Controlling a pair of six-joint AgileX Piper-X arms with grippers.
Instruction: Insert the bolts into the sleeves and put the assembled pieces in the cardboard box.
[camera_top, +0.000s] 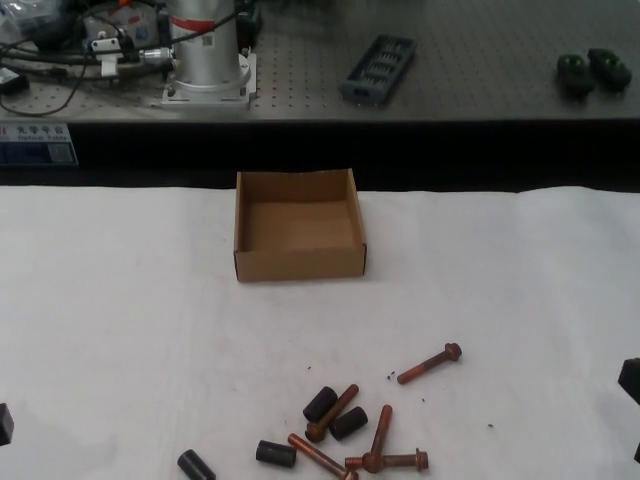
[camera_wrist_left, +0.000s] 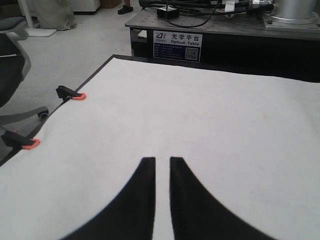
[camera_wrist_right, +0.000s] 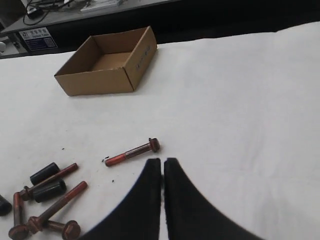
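An open cardboard box (camera_top: 300, 262) stands empty at the middle of the white sheet, also seen in the right wrist view (camera_wrist_right: 95, 83). Nearer the front lie several copper bolts and black sleeves in a loose cluster (camera_top: 340, 430). One bolt (camera_top: 430, 364) lies apart to the right, just ahead of my right gripper (camera_wrist_right: 162, 161), whose black fingers are shut and empty. Two sleeves (camera_wrist_right: 44, 173) (camera_wrist_right: 49, 191) lie among bolts farther off. My left gripper (camera_wrist_left: 162, 160) is shut over bare sheet at the left side, holding nothing.
Two orange clamps (camera_wrist_left: 75, 95) (camera_wrist_left: 27, 144) pin the sheet's left edge, with an office chair (camera_wrist_left: 12, 60) beyond. Behind the sheet, the optical table carries a metal column base (camera_top: 205, 60), cables, a grey tray (camera_top: 378, 65) and black parts (camera_top: 593, 70).
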